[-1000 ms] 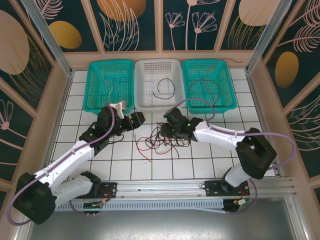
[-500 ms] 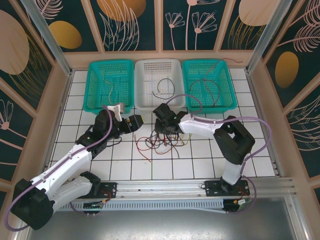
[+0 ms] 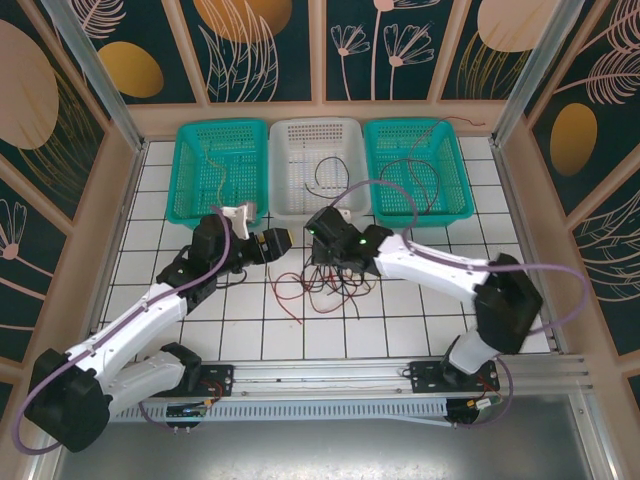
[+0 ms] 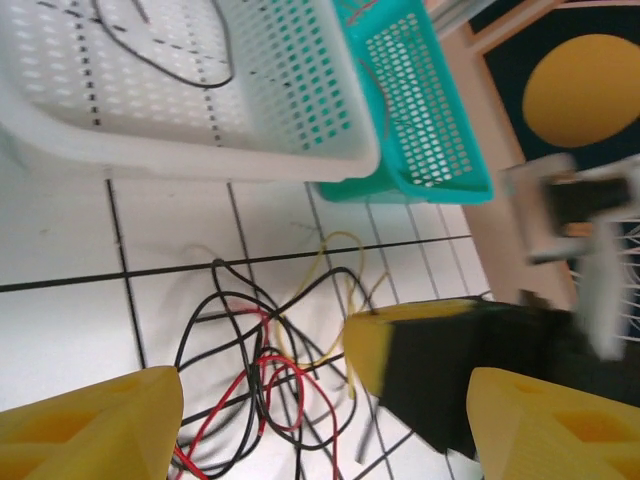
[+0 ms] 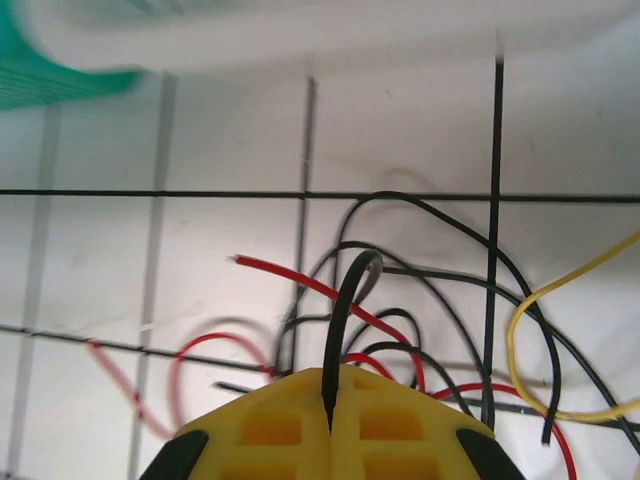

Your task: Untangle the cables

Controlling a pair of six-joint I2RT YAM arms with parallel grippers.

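The loose tangle of thin red, black and yellow cables point(image 3: 318, 285) lies on the white tiled table point(image 3: 330, 330) at the centre of the top view. It sits just below the white perforated plastic basket point(image 3: 290, 208), which has a teal mesh basket point(image 3: 190, 210) to its left.

The right gripper point(image 3: 320, 258) is down over the upper edge of the heap. In its wrist view the yellow fingers point(image 5: 290, 420) are pressed together at the bottom of the frame, pinching one black wire point(image 5: 345, 300). From the seam between them the strand rises straight up the frame and hooks over to the right. The rest of the knot spreads ahead of the fingertips and to both sides, so the held wire's long axis runs away from the claw toward the white basket.

The left gripper point(image 3: 278, 243) hangs just left of the heap, pointing right at it, with its forearm stretched diagonally from the lower left. Its yellow fingers point(image 4: 90, 420) are spread wide with nothing between them, and the tangle lies ahead of them.

The right arm has the strand, so drawing it free probably falls to that arm. The left is close enough to pin the remainder.
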